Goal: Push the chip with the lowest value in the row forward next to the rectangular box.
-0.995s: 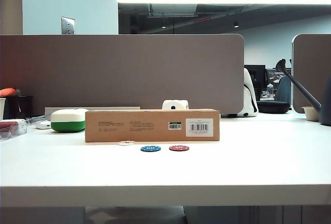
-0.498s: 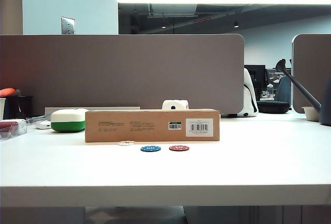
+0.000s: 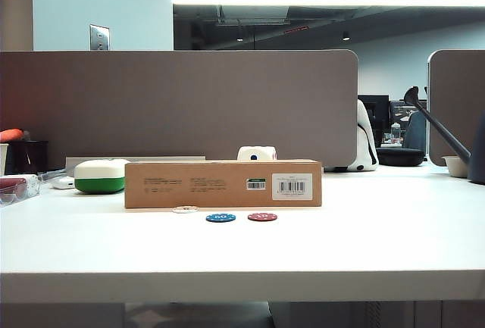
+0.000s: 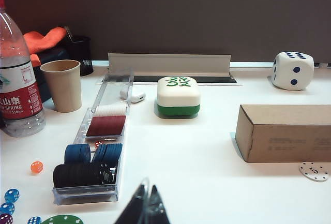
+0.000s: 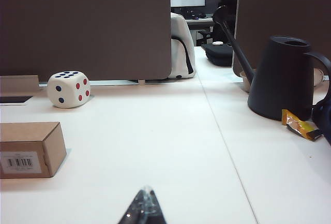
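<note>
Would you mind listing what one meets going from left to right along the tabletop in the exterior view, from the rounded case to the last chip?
White-and-green case → white chip → blue chip → red chip. The cardboard box spans behind the chips, so it is left unplaced. Neither gripper appears in this view.

Nothing has changed across the exterior views: the chip (image 3: 185,209) lies in the same spot against the front of the rectangular box (image 3: 223,184), and the blue chip (image 3: 220,217) and red chip (image 3: 262,217) have not shifted. No arm has entered that view over the worktop (image 3: 242,245)
</note>
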